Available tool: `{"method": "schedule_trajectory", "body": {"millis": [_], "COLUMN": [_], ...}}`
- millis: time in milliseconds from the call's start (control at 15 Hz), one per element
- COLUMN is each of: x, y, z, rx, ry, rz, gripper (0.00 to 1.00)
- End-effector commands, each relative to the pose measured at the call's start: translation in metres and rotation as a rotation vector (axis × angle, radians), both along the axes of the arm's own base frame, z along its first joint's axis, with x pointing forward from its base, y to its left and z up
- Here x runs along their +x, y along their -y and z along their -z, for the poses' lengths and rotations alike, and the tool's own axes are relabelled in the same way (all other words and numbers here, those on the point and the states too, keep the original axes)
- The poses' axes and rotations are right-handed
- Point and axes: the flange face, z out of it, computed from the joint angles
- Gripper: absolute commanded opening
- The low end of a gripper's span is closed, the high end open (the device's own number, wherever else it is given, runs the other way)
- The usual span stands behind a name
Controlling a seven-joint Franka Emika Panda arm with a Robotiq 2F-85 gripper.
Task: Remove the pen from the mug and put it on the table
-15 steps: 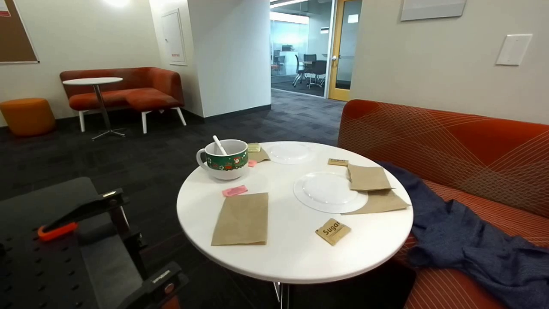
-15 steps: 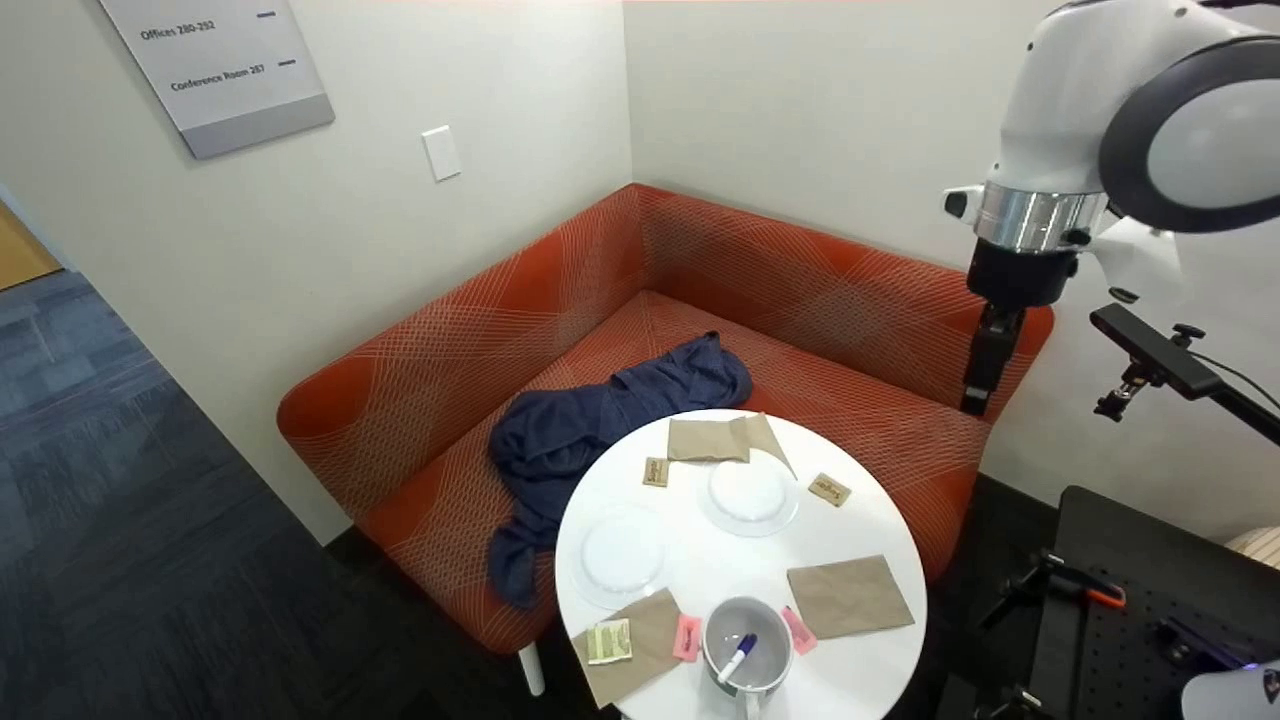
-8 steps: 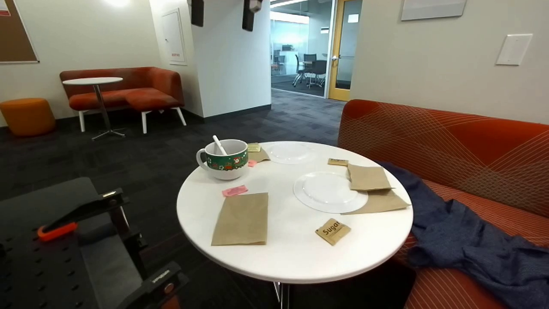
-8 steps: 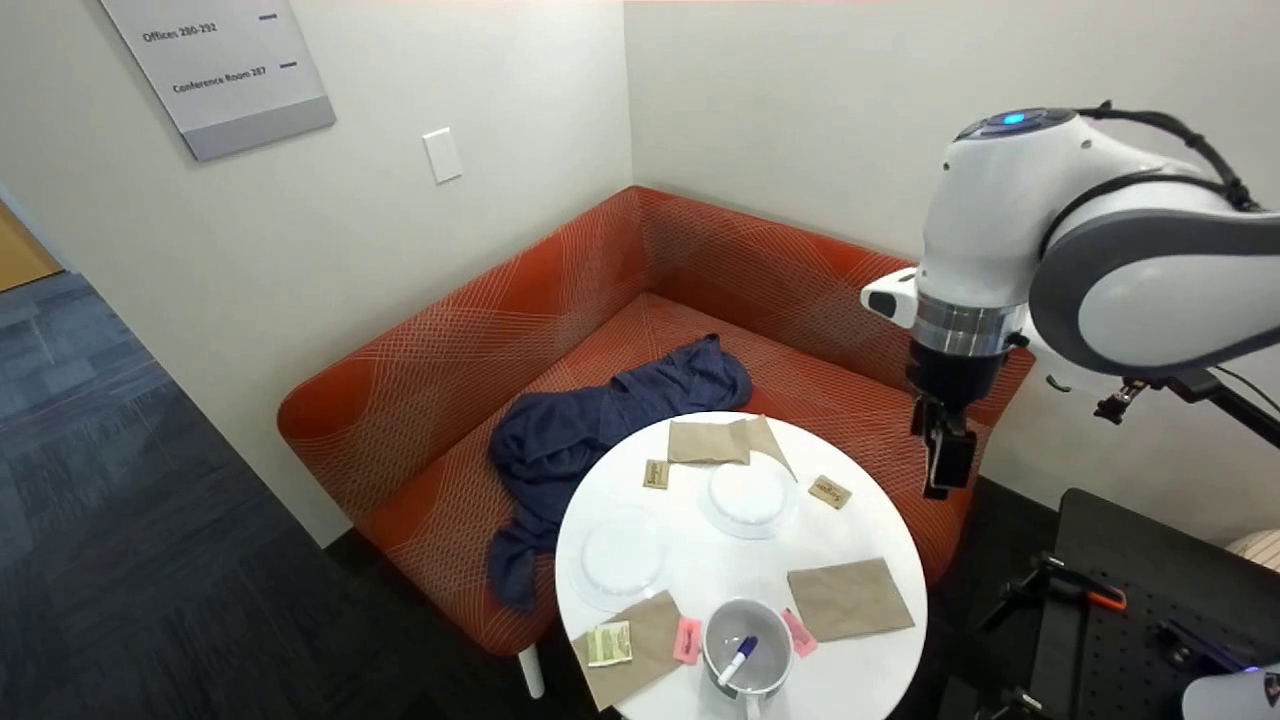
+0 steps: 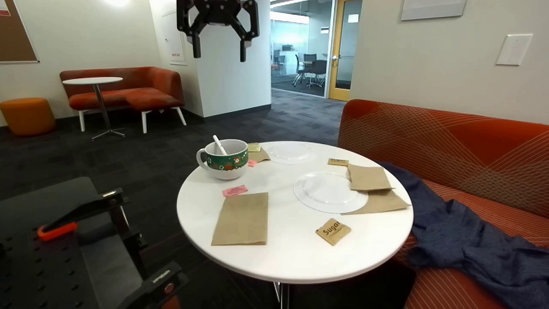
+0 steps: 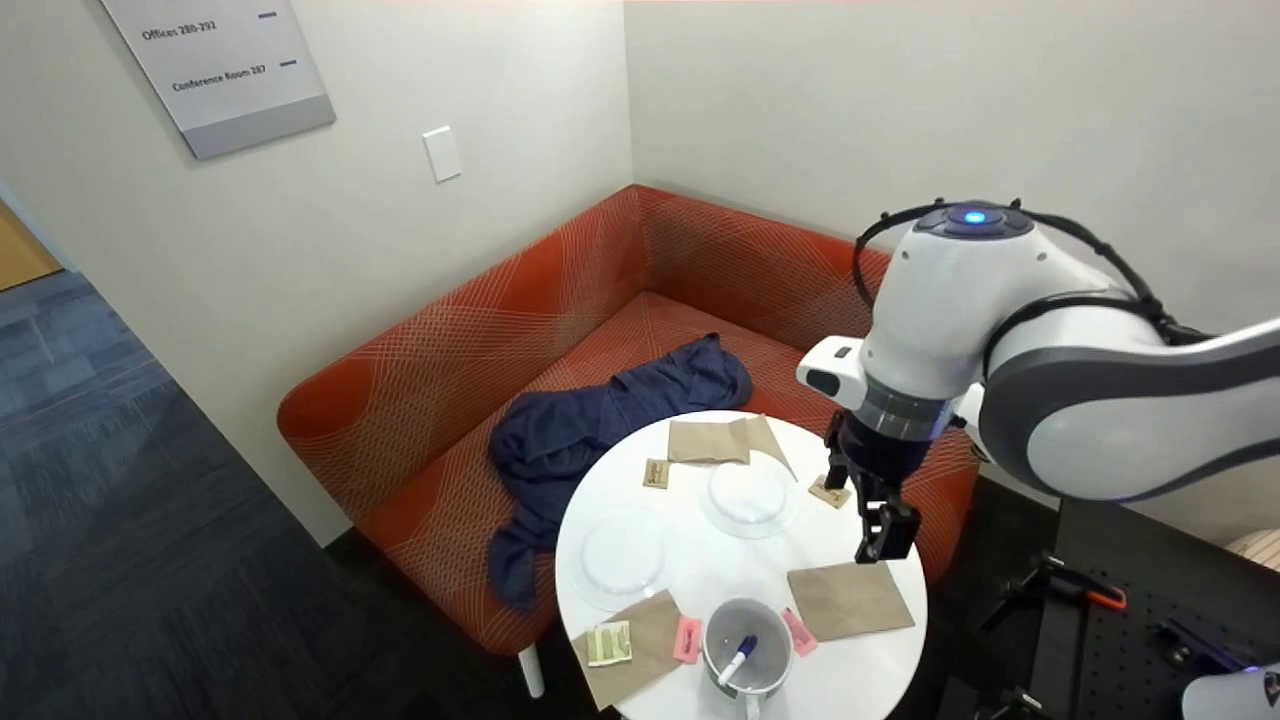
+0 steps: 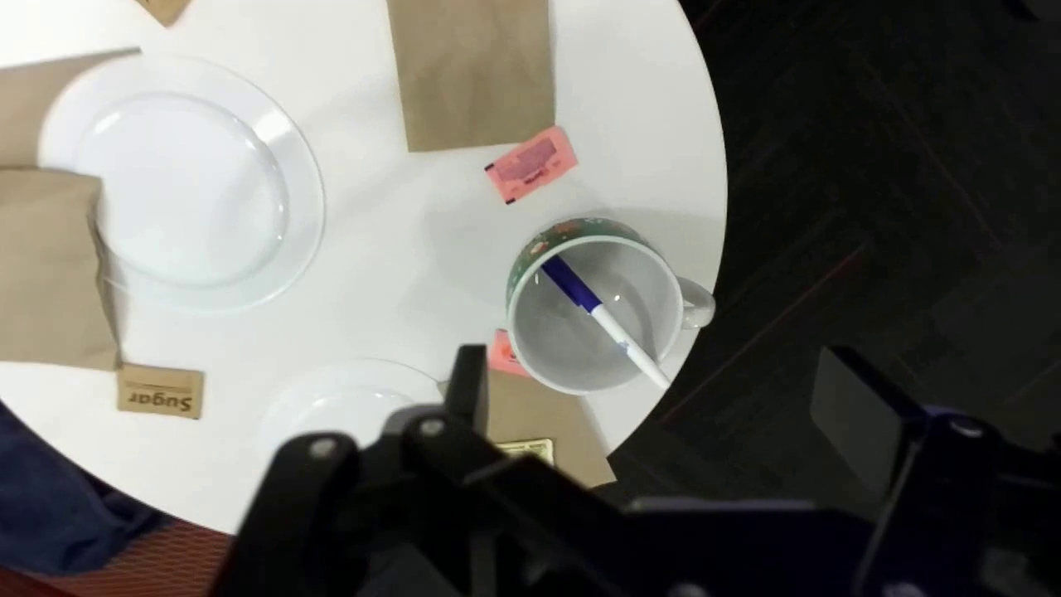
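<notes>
On the far left of the round white table [image 5: 291, 249], as seen in an exterior view, stands the mug [image 5: 225, 163], upright, white with a green patterned band, its handle turned left. Inside it the pen [image 7: 609, 324] leans at a tilt: in the wrist view its dark blue part lies down in the mug and its white end crosses the rim beside the handle. High above the table's level, well apart from mug and pen, the gripper [image 5: 220, 58] points down with its 2 fingers spread wide.

Close to the mug lie 2 pink packets [image 5: 235, 191]; just nearer is a sheet of brown paper [image 5: 241, 221]. Farther right are 2 pale plates [image 5: 328, 191], 1 near and 1 far, and a brown napkin [image 5: 369, 178] overlaps the right rim of the nearer plate. 2 sugar packets [image 5: 333, 231] lie on the right side of the table, 1 near, 1 far. Past the table's right edge, a dark blue cloth [image 5: 461, 236] lies on the red sofa [image 5: 429, 133]. At near left, a black board [image 5: 38, 197] carries a black-and-orange clamp [image 5: 59, 231]. From the right in an exterior view, the arm [image 6: 950, 310] reaches in.
</notes>
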Motion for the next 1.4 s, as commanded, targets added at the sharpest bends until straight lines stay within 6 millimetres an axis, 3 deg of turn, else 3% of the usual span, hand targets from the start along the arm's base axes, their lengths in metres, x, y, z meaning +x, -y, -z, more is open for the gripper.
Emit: {"method": "schedule_trajectory", "body": {"millis": [0, 400, 467, 667, 1000, 1333], "x": [0.004, 0.008, 0.0, 0.002, 0.005, 0.009], "y": [-0.024, -0.057, -0.049, -0.056, -0.054, -0.049], "z": [0.02, 0.059, 0.05, 0.062, 0.061, 0.071], "rx": [0.044, 0.094, 0.074, 0.076, 0.072, 0.067], "ry": [0.022, -0.048, -0.031, -0.051, -0.032, -0.008], "rz": [-0.116, -0.321, -0.278, -0.308, -0.324, -0.52], "gripper": [1.0, 1.0, 1.0, 1.0, 1.0, 1.0]}}
